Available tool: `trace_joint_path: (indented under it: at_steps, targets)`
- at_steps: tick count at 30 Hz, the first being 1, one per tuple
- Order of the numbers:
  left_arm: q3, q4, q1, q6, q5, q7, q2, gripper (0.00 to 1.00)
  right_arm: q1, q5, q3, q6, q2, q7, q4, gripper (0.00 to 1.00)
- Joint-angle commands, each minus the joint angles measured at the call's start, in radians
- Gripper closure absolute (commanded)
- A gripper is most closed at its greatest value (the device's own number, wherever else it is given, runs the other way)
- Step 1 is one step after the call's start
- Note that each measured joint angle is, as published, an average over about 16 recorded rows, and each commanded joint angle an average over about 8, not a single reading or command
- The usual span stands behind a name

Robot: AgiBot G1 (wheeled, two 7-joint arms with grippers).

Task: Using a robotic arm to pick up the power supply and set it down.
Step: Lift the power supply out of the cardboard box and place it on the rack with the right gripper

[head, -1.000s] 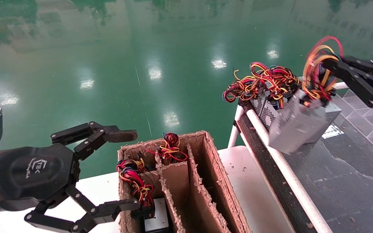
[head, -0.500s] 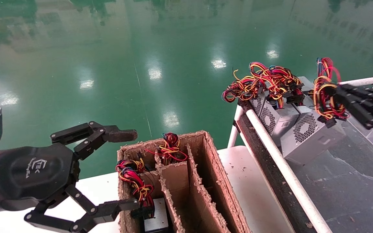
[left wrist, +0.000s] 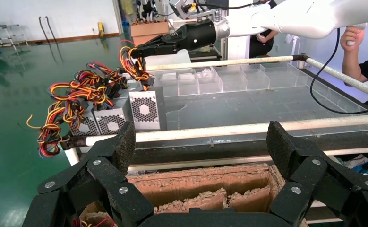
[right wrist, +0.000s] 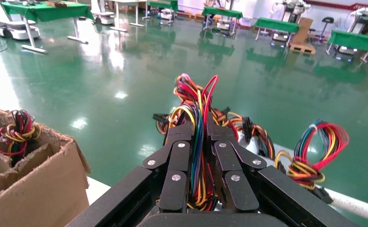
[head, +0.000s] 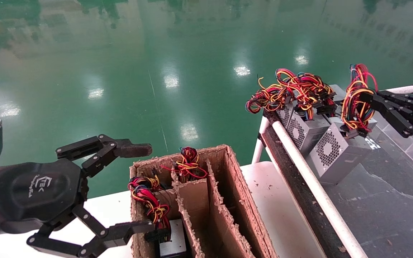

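The power supply (head: pixel 335 154), a grey box with a round perforated grille, stands on the dark work surface (head: pixel 389 200) just behind the white rail (head: pixel 310 182). My right gripper (head: pixel 366 98) is shut on its bundle of red, yellow and blue wires (head: pixel 357 104). The right wrist view shows the wires (right wrist: pixel 198 142) pinched between the fingers of that gripper (right wrist: pixel 201 130). From the left wrist view the same box (left wrist: pixel 146 109) sits under the white robotic arm (left wrist: pixel 286 16). My left gripper (head: pixel 140 188) hangs open beside the cardboard box (head: pixel 228 200).
Another power supply (head: pixel 305 130) with tangled wires (head: pixel 289 91) stands right beside the held one. The divided cardboard box holds more wired units (head: pixel 172 243). A person's hand (left wrist: pixel 352 35) shows behind the work surface. Green floor lies beyond.
The power supply swung down from a tilted, lifted pose and now stands on the dark surface beside the other unit. The right gripper stayed shut on the wires. The left arm has not moved.
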Motion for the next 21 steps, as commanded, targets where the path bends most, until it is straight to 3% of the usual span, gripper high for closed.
trace_joint_path:
  at_steps: [1,16,17,21]
  targets:
    - [0.0,0.0,0.0,0.0,0.0,0.0,0.0,0.0,0.008,-0.001,0.001,-0.001,0.003,-0.006,-0.017,1.0]
    - [0.0,0.0,0.0,0.0,0.0,0.0,0.0,0.0,0.049,-0.034,-0.031,-0.029,-0.049,-0.011,-0.042,0.99]
    - [0.0,0.0,0.0,0.0,0.0,0.0,0.0,0.0,0.05,-0.037,-0.034,-0.028,-0.053,-0.01,-0.042,0.94]
    - [0.0,0.0,0.0,0.0,0.0,0.0,0.0,0.0,0.057,-0.049,-0.043,-0.018,-0.067,-0.003,-0.04,0.44]
